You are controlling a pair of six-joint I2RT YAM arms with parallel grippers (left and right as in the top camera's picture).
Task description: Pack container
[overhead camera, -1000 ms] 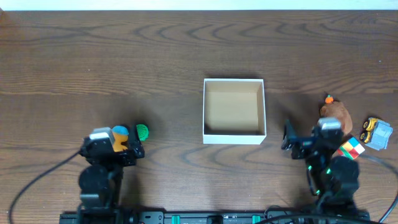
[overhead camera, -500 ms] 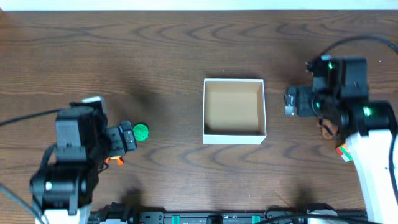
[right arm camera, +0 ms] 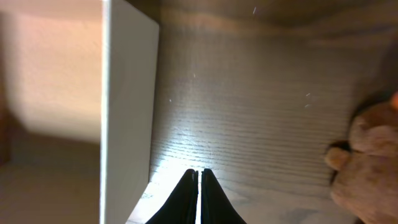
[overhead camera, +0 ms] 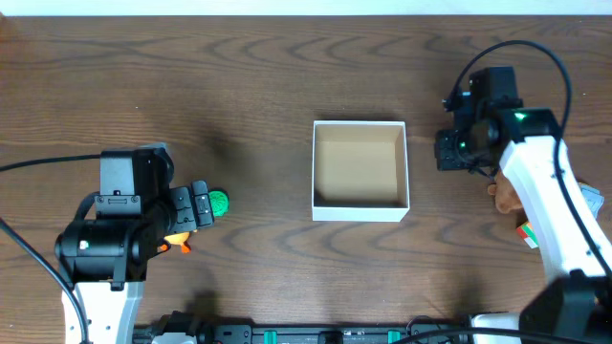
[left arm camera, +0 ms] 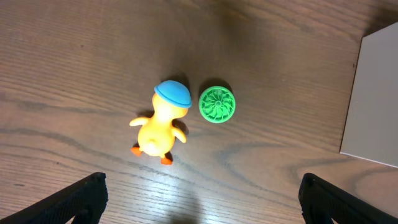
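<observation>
The container, a square white-walled box with a tan inside, sits mid-table and holds nothing. My left gripper hovers open over a yellow duck toy with a blue cap and a green ridged disc; both lie on the wood ahead of its fingers, untouched. In the left wrist view the gripper spans wide. My right gripper is shut with nothing in it, just right of the container's wall. A brown plush toy lies to its right.
By the right arm lie the brown plush, a blue-grey toy truck and a multicoloured cube, partly hidden by the arm. The green disc lies left of the container. Cables trail from both arms.
Both arms have lifted off their rest poses. The right arm swung forward to beside the container and its jaws closed. The left arm now looks down on the duck and disc.
</observation>
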